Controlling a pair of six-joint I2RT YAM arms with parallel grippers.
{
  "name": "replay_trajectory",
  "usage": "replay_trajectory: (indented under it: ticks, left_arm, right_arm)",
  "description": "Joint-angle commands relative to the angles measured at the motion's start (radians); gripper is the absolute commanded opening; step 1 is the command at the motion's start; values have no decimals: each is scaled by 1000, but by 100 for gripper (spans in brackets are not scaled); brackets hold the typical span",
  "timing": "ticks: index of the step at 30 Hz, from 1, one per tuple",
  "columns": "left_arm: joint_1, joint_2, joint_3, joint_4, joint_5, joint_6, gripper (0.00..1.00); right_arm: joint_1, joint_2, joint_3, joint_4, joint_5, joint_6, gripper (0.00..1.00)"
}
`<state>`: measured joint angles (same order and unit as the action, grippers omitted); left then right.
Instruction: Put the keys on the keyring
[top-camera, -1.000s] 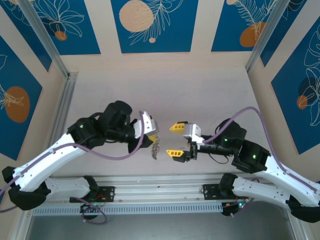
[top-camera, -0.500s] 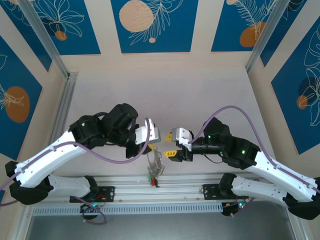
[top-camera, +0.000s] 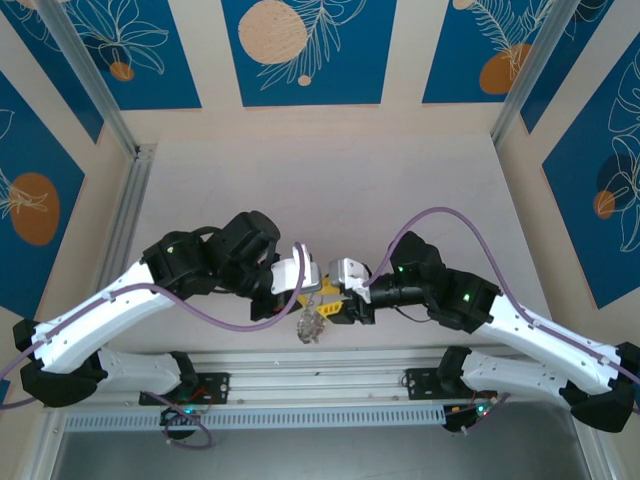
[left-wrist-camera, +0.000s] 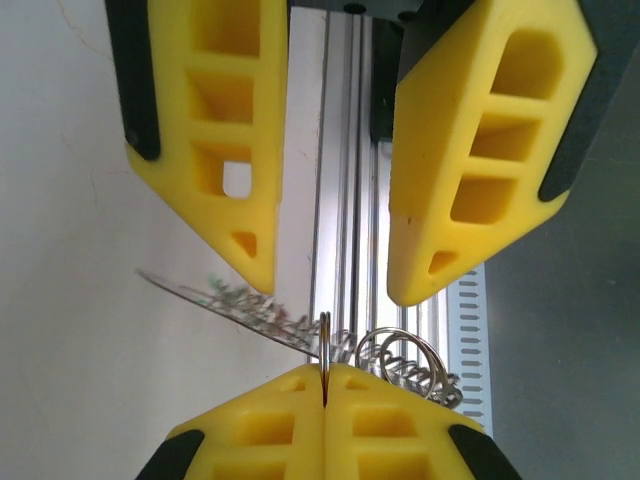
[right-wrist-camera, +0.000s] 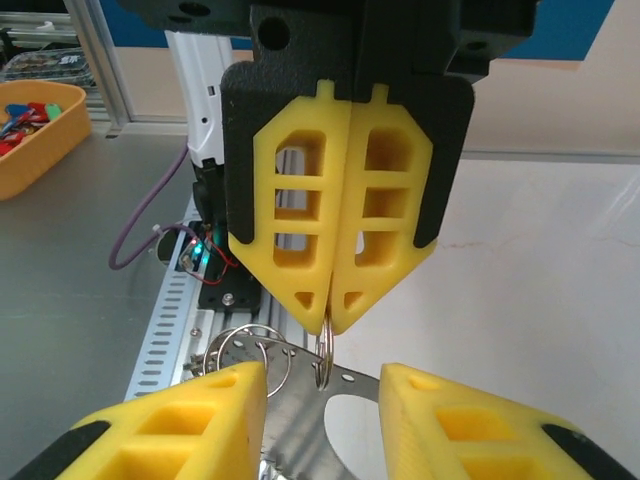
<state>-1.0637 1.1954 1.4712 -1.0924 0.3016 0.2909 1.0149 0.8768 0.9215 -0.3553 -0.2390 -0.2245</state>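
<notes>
In the right wrist view an orange bin (right-wrist-camera: 48, 140) sits on the grey bench (right-wrist-camera: 90, 300) off the table (right-wrist-camera: 540, 260); in it lie small blue, red and green pieces (right-wrist-camera: 24, 108), too small to tell what they are. The left gripper (right-wrist-camera: 326, 312) has its yellow pads pressed together on the keyring (right-wrist-camera: 322, 352), which shows edge-on and hangs from the tips. The right gripper (right-wrist-camera: 322, 378) faces it with its jaws apart, a clear gap between them, one finger on each side of the hanging keyring and gripping nothing. From above, the two grippers meet nose to nose over the near edge of the table, and the keys (top-camera: 310, 327) dangle in a silvery bunch just under them, above the rail (top-camera: 380, 372)
</notes>
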Motion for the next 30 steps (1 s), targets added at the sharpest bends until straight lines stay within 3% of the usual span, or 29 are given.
replay_trajectory:
  ticks: [1, 17, 23, 30]
  left_arm:
    - [-15, 2, 20, 27, 10, 13, 0]
    - [-29, 9, 38, 19, -5, 18, 0]
    - [-38, 6, 36, 17, -17, 15, 0]
    - [-45, 6, 43, 15, -23, 15, 0]
  right_arm:
    - [1, 12, -15, 42, -48, 22, 34]
    - [3, 64, -25, 61, -47, 11, 21]
    - [2, 63, -28, 58, -40, 8, 30]
    - [2, 70, -27, 59, -46, 6, 31]
